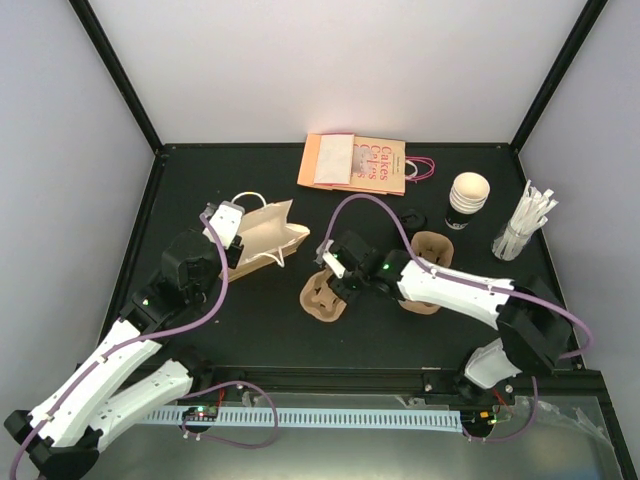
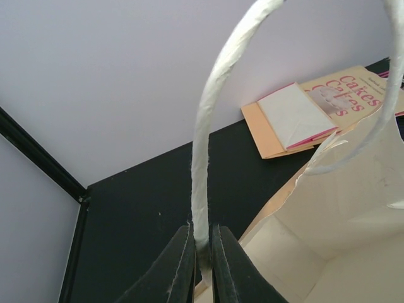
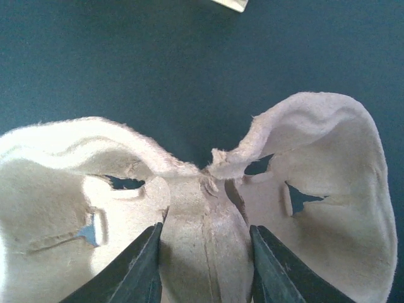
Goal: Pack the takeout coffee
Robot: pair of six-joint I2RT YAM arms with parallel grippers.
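The takeout coffee cup (image 1: 468, 201), black with a cream inside, stands open at the back right, far from both grippers. A small black lid (image 1: 412, 216) lies left of it. The kraft paper bag (image 1: 262, 238) lies at the left with its mouth open. My left gripper (image 1: 222, 216) is shut on the bag's white handle (image 2: 201, 183), seen between the jaws of the left gripper (image 2: 202, 252). My right gripper (image 1: 336, 272) is closed over the middle ridge of a brown pulp cup carrier (image 1: 318, 297); in the right wrist view the right gripper (image 3: 205, 252) straddles the carrier (image 3: 315, 183).
A second pulp carrier (image 1: 430, 262) lies partly under the right arm. Pink and orange folded paper bags lie at the back centre and show in the left wrist view (image 2: 315, 110). A bundle of white wrapped straws (image 1: 525, 226) stands at the far right.
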